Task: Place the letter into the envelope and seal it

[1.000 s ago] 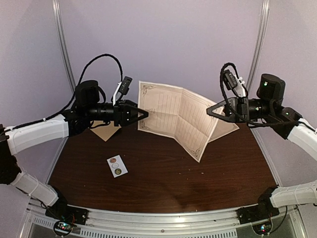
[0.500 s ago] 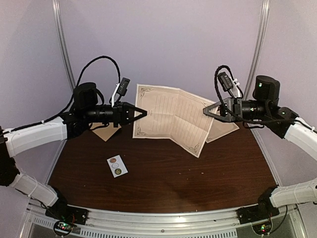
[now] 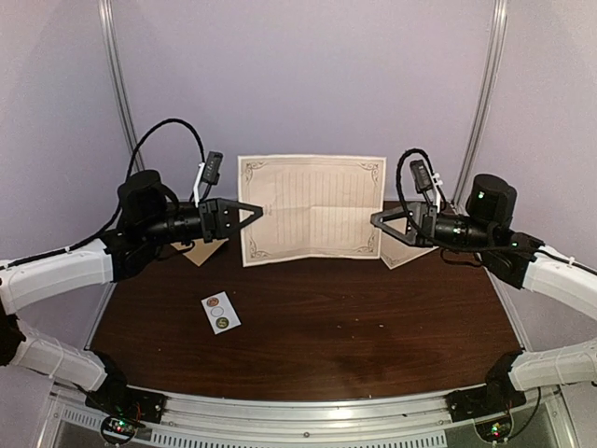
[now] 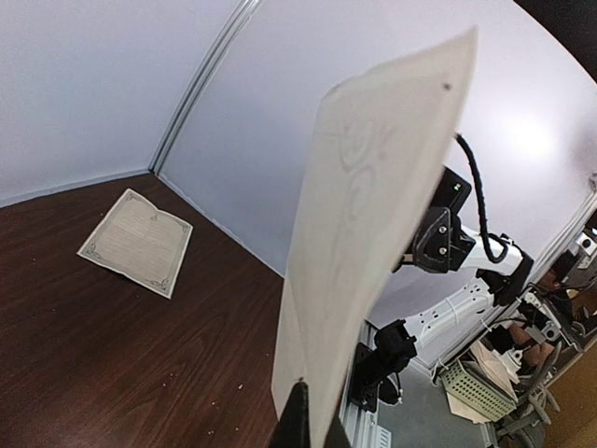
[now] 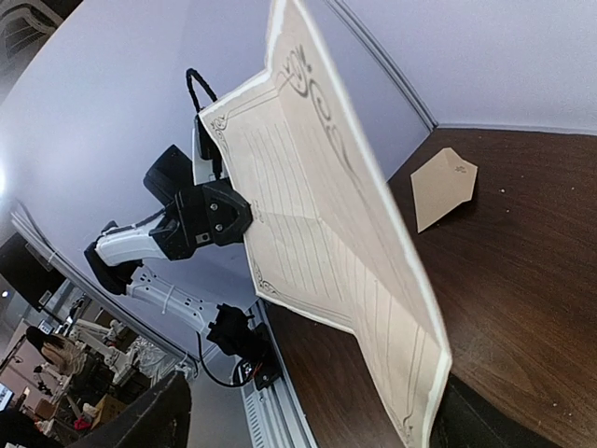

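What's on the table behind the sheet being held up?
A tan envelope behind its left side, a second sheet behind its right. From above, the held sheet and grippers cover part of each.

You've got a dark wood-grain table (image 3: 326, 345) boxed in by pale lilac walls (image 3: 308, 75). Aluminium uprights (image 3: 117, 84) run upper left and upper right, with a metal rail (image 3: 308, 422) along the bottom edge. Left wrist view shows a glare patch (image 4: 527, 140) on the wall, upper right.
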`<state>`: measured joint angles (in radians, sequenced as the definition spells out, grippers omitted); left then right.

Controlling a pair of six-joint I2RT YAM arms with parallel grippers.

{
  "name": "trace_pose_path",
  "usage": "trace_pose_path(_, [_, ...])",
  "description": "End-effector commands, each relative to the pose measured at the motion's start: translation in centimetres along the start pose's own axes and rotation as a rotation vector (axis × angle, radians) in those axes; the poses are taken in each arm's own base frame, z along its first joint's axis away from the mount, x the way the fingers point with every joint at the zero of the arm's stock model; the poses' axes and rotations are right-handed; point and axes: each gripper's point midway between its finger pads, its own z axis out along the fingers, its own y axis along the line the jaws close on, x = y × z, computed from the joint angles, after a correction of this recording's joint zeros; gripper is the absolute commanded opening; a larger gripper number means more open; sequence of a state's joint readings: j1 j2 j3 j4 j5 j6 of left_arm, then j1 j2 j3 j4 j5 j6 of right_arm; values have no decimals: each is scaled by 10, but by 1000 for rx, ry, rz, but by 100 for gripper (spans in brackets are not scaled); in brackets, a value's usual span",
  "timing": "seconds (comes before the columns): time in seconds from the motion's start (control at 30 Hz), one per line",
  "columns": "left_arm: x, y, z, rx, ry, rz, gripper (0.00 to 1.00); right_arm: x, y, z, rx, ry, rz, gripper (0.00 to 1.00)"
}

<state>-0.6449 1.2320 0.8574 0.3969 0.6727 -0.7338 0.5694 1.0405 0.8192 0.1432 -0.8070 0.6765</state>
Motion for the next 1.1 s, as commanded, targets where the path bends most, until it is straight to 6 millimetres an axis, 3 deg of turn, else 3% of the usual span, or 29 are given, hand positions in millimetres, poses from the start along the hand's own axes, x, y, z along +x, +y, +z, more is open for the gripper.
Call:
trace_pose_path(0.0, [-13,-9,-4,14,-47,-2,0,-21,11,7,-22,-80,-82,86])
trace_pose_path(0.17, [-7,-6,-3,11,-24,-17,0,-24,13,17,-32,-79,-98,82])
trace_pose_path(0.33, [0,1,0,4,-6,-40,0,-27,17,26,-55,-80,-101,66])
trace_pose_path(0.57, [5,6,1,-13,7,-62,0,-26,8,29,-5,-106,-84,9])
trace_pose_path(0.67, [5,4,0,-5,10,-70,1,-30,2,24,35,-148,-75,0])
trace_pose_path(0.77, [0,-1,-4,1,-6,-56,44,-31,3,19,48,-164,-81,0])
trace_pose_path(0.83, [-7,-3,-12,-9,-29,-42,62,-32,7,15,43,-172,-85,0])
trace_pose_path(0.93, [-19,-3,-27,-35,-67,-31,77,-30,14,13,16,-157,-91,0])
trace_pose_path(1.07, [-37,5,-51,-119,-124,-7,85,-28,35,9,-67,-130,-109,0])
